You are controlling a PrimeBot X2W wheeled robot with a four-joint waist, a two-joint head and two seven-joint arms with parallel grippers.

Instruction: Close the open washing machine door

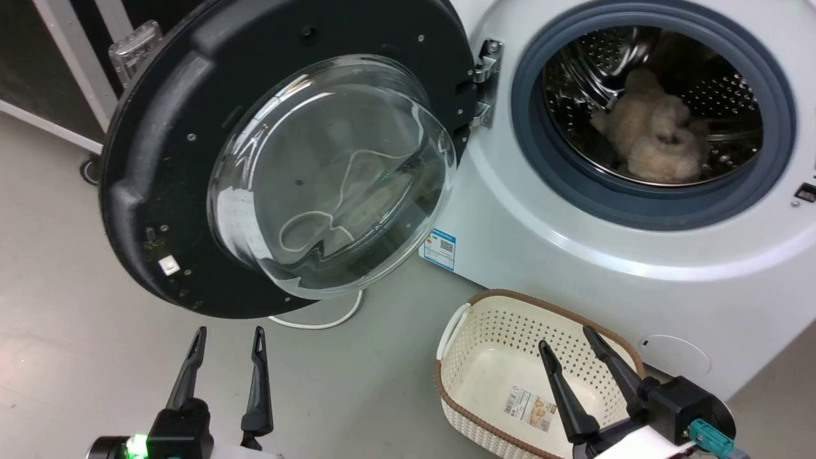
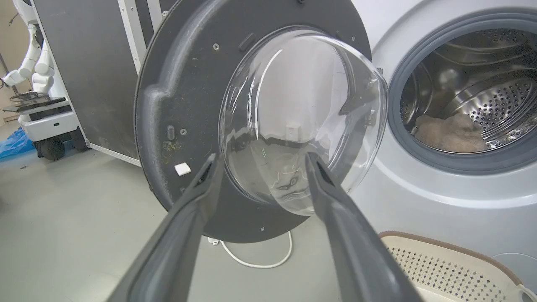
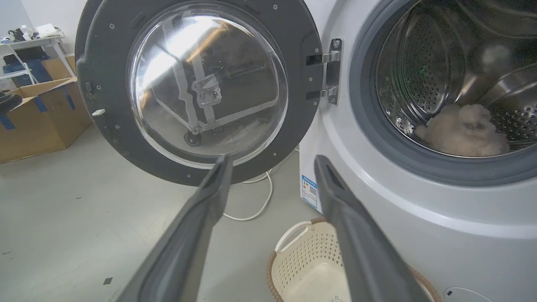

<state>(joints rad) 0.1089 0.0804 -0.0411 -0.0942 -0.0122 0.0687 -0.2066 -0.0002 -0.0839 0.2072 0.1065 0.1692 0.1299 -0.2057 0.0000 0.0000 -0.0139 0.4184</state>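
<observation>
Washing machine door [image 1: 287,166] hangs wide open at ten o'clock, hinged to the washing machine [image 1: 542,255] at two; smooth grey floor [image 1: 76,357] below carries a white cable [image 1: 319,324]. Left gripper [image 1: 230,331] and right gripper [image 1: 565,336] gape wide, empty.

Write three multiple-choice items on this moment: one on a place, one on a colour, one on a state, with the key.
1. Where does the basket stand? A on the floor before the washing machine; B on a shelf; C on a chair.
2. What colour is the frame of the washing machine door? A white; B black; C red.
3. How is the door? A shut; B swung open; C taken off.
Key: 1 A, it sits on the floor by the white front; 2 B, its rim is black; 3 B, it stands aside on its hinge.
</observation>
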